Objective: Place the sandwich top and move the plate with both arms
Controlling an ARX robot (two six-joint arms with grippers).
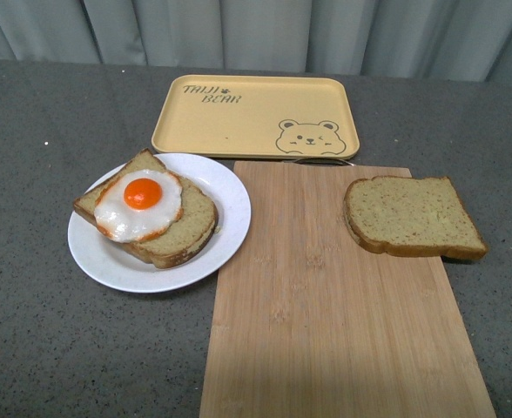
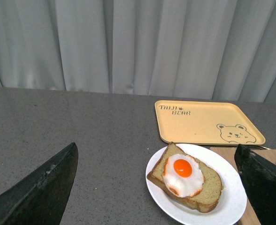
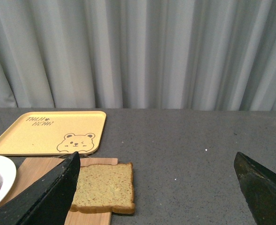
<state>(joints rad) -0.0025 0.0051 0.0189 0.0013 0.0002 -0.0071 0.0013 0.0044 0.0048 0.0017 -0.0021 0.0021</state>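
Two grippers wait wide open and empty: the left gripper point(image 2: 156, 147) held back from the plate point(image 1: 230, 190), the right gripper point(image 3: 157, 154) facing the top point(image 1: 413, 216). The right should pinch opposite crusts, not the soft face, lift level, and set it square on the egg slice point(image 1: 182, 228). The top is plain tan with a darker crust. It lies flat, overhanging the board's point(image 1: 326, 331) right edge. The plate's rim seems to meet the board's left edge.
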